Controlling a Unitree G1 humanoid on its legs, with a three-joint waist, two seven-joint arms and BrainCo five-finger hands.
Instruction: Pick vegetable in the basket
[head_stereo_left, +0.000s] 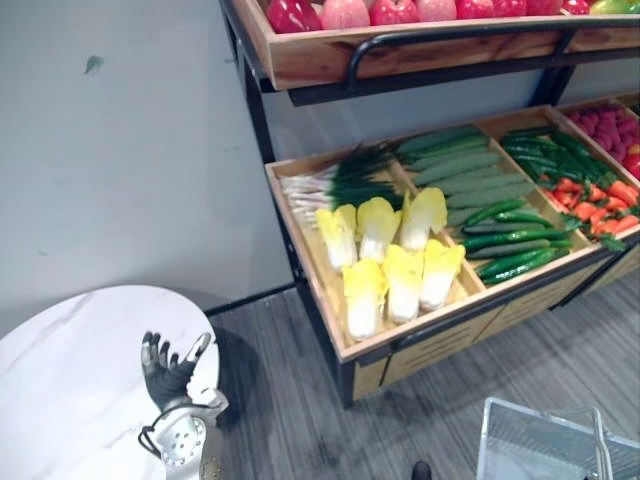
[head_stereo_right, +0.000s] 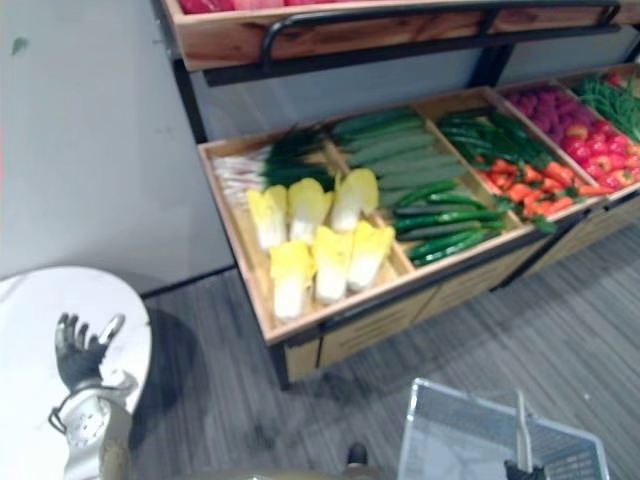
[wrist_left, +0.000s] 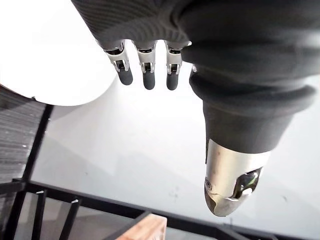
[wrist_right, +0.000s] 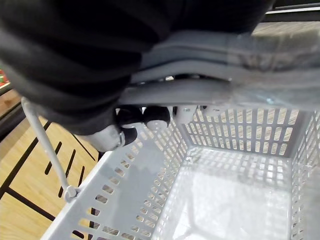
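While my left hand (head_stereo_left: 170, 375) hangs well left of the wooden rack (head_stereo_left: 310, 275), its fingers are straight and spread, pointing up, touching nothing. It sits over the edge of a white round table (head_stereo_left: 70, 370), which stands well left of the rack.

My right hand (wrist_right: 145, 117) is curled round the handle (wrist_right: 200, 92) of the grey basket (head_stereo_left: 540, 440). Tips are wrapped under the bar. The basket is down in front of the rack's right half, apart from it. Its slotted walls and floor show past my fingers.

All the vegetables lie in the rack's lower tray:
- left compartment: yellow cabbages (head_stereo_left: 395, 255) at the front in two rows, spring onions (head_stereo_left: 330, 185) behind them
- middle compartment: dark cucumbers (head_stereo_left: 510, 240) at the front, paler long green ones (head_stereo_left: 470, 170) at the back
- next compartment right: carrots (head_stereo_left: 595, 205) at the front, dark green pods (head_stereo_left: 550, 150) behind; can't tell what kind

Red fruit (head_stereo_left: 390, 12) sits on the rack's upper shelf, above the tray.
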